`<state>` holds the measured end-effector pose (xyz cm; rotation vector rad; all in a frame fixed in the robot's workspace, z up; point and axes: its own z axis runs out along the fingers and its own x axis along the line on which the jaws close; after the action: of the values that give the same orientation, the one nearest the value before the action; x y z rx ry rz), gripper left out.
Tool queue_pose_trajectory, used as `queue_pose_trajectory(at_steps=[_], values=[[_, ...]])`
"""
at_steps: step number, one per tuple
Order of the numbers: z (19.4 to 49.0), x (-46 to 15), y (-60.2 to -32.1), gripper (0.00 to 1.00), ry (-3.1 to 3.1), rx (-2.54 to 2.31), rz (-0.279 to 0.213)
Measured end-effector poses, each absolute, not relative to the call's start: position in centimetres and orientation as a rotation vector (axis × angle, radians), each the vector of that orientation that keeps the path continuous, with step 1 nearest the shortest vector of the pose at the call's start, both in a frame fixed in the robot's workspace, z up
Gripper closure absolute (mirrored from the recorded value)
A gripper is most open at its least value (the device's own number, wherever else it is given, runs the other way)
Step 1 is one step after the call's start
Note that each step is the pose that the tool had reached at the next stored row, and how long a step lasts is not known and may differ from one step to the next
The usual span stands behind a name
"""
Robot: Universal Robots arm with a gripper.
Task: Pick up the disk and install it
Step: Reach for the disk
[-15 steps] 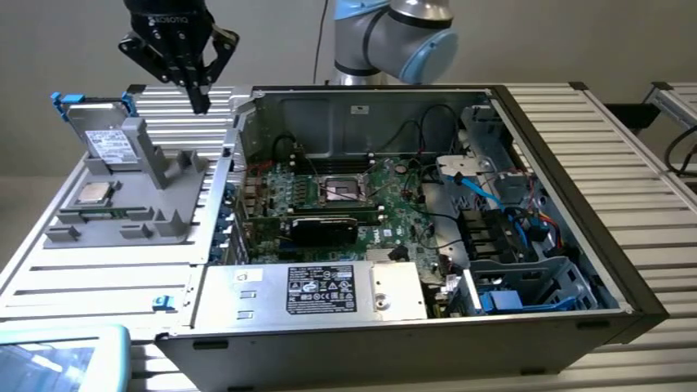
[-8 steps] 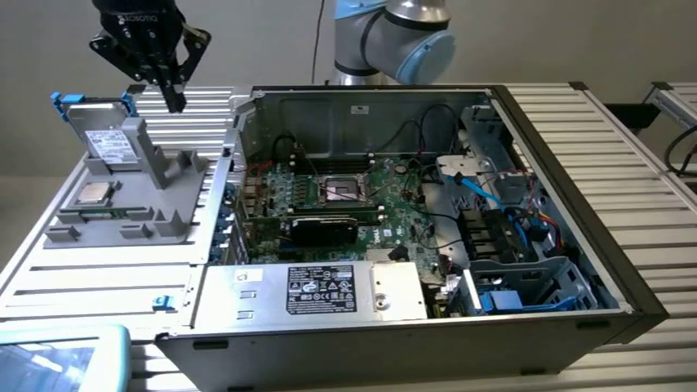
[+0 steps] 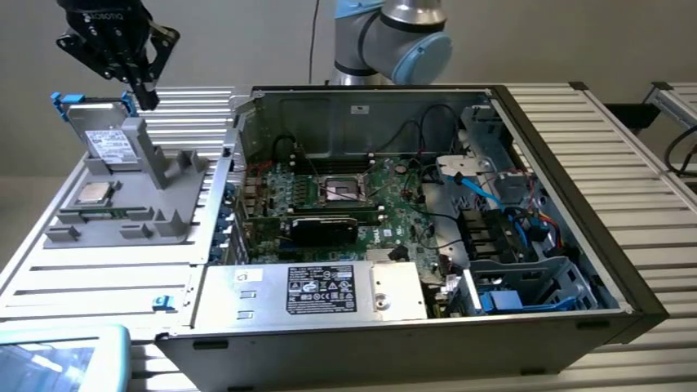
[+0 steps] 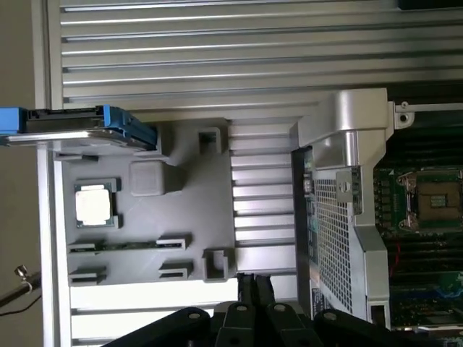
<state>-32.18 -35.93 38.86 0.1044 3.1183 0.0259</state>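
The disk (image 3: 107,145) is grey metal edged in blue plastic.

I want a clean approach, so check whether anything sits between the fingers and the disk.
Nothing visible does. The fingers hang shut above the grey holder, close to the top edge of the disk standing in it, with only open air between them. The chip lies lower on the holder, out of the way.

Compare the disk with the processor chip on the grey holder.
The disk is larger and rectangular; the processor chip is small and square. The disk stands propped up steeply in its slot; the chip lies flat. The disk has a blue frame and white label; the chip is bare silver. Both sit on the grey holder.
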Motion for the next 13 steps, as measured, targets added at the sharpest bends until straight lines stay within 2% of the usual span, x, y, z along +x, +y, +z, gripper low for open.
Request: queue_pose_trajectory(at_steps=[13], values=[[38.8,-36.2,-33.0,0.89,3.121,0.104,0.025]])
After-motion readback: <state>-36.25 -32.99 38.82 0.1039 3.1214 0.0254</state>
